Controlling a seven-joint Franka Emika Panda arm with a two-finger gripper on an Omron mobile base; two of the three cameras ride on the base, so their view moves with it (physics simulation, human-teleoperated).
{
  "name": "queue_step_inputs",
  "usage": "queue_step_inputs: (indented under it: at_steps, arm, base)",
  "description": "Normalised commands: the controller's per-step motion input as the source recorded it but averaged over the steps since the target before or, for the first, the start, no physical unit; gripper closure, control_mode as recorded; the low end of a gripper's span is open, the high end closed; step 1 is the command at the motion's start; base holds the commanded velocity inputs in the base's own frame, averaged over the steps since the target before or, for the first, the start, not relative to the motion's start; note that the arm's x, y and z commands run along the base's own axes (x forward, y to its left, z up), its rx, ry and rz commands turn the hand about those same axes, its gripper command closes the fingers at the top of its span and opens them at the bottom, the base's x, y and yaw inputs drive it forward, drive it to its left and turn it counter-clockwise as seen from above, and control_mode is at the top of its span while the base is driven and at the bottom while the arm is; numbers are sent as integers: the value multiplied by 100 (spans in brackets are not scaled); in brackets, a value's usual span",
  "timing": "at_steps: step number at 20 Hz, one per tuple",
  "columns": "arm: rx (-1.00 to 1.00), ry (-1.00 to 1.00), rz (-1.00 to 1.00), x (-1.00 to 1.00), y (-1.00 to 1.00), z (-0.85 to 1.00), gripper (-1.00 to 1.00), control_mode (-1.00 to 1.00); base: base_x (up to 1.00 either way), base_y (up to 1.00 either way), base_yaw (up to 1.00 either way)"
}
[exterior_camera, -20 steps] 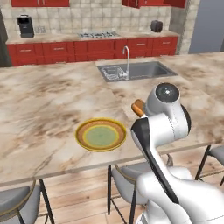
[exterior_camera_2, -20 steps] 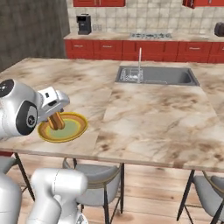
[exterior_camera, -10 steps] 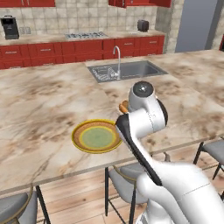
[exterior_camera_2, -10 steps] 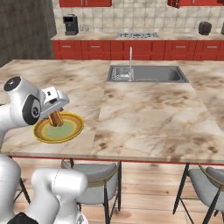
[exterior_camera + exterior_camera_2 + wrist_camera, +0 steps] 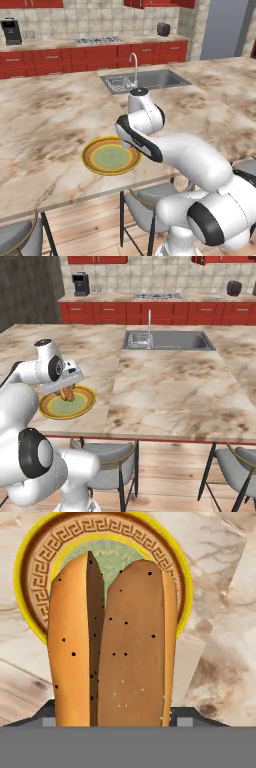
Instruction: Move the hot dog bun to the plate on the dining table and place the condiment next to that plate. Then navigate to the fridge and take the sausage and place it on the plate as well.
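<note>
- Presently the gripper (image 5: 65,393) is hanging over the plate (image 5: 85,404) at the near edge of the dining table (image 5: 170,386), seen from the right base view.
- Its jaws are clamping the hot dog bun (image 5: 112,644); the split roll is sitting upright between them, its two orange-tan halves rising from the finger tips in the hand view.
- Beyond the bun's far end, the plate (image 5: 37,577) is lying directly ahead of the jaws, green centre behind the roll.
- From the left base view the arm is covering the plate's (image 5: 97,162) right rim; the bun is hiding behind the wrist.
- The sink (image 5: 150,79) is sitting well beyond the jaws.
</note>
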Motion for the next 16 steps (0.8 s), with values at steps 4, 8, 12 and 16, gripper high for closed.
queue_step_inputs:
  at_steps: [4,8,12,16]
  arm:
    - [0,30,10,51,23,-62,100,-100]
    - [0,15,2,69,32,-60,100,-100]
    - [0,6,0,71,33,-56,100,-100]
    - [0,0,0,66,32,-46,100,-100]
  base:
    - [0,0,0]
    - [0,0,0]
    - [0,0,0]
    - [0,0,0]
